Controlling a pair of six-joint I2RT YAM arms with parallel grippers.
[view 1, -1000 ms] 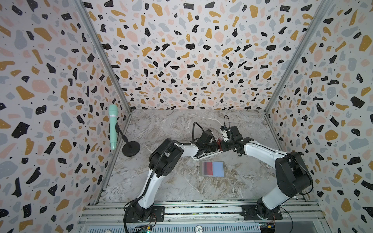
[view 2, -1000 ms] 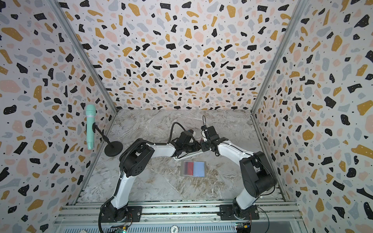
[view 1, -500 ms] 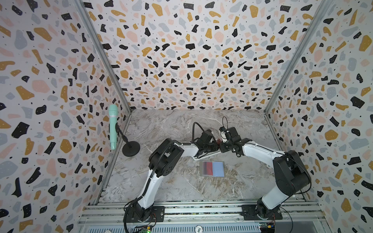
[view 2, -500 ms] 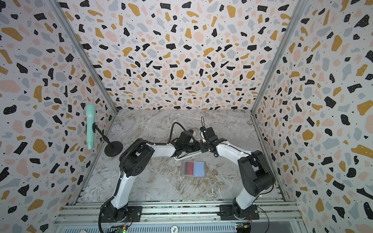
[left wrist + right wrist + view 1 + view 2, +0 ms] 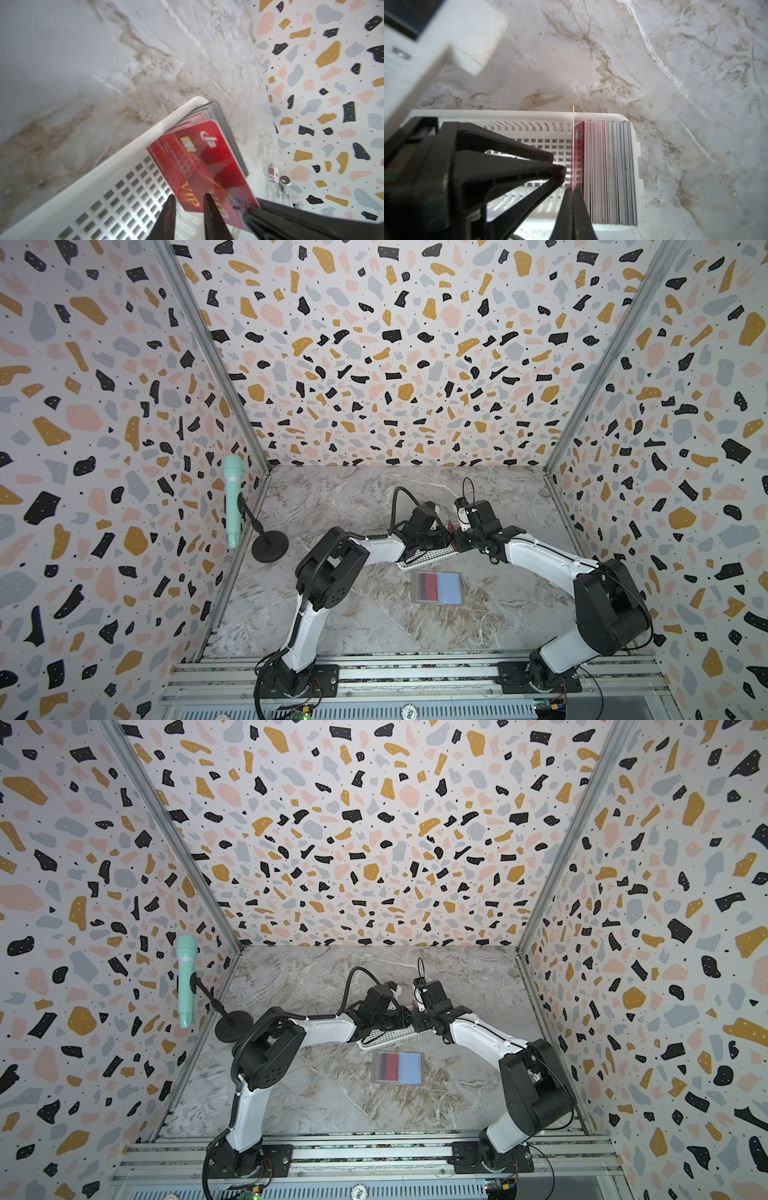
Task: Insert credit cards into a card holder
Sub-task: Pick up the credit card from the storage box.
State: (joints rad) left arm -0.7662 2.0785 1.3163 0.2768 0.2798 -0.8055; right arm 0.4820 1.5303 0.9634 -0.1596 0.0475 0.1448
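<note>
right gripper (image 5: pixel 572 190): jaws closed on the edge of one red vip card (image 5: pixel 209 160), which stands edge-on against the card stack (image 5: pixel 610 170) at one end of the white perforated basket (image 5: pixel 508 115). left gripper (image 5: pixel 189 200): fingers slightly apart, clamping nothing, tips at the card's face. grey card holder (image 5: pixel 440 588): lies open on the marble table (image 5: pixel 374 626), just beside the basket on the robot-base side, one half red, the other light blue.

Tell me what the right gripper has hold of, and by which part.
A red VIP card, pinched by its upper edge near a corner in the right gripper.
</note>
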